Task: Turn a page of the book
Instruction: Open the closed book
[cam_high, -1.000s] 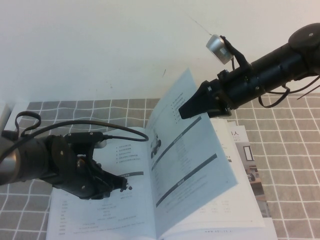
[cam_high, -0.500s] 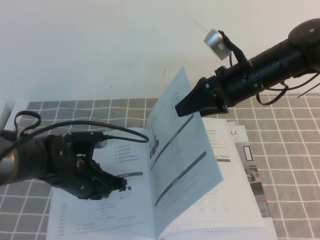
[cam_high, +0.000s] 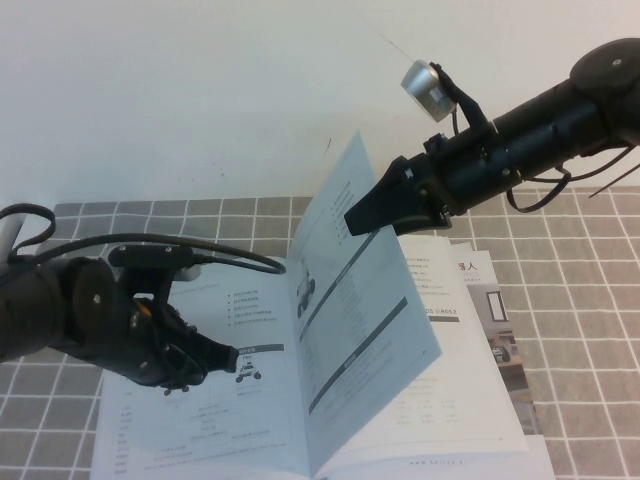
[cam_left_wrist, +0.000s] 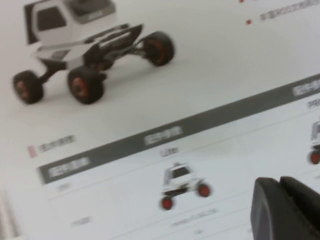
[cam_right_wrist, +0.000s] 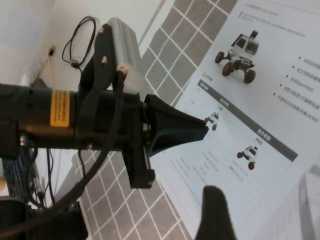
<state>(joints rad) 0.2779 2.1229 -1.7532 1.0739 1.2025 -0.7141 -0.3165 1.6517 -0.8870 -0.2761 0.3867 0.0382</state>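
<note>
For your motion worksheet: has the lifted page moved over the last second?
Yes. The page has swung left toward the spine, standing steeper; more of the right-hand book page is uncovered. The right pincer pushes it; the left pincer is rising.

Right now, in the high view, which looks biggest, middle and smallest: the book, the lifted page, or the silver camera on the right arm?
1. The book, spread widest across the table.
2. The lifted page, propped by the open right gripper.
3. The silver camera, though it sits nearer the lens.

The left gripper is rising over the left page.

Bright, even light; you get soft shadows only.
Your left wrist view is blurred close up, and the glossy white open catalogue (cam_high: 250, 400) shows mild sheen.
</note>
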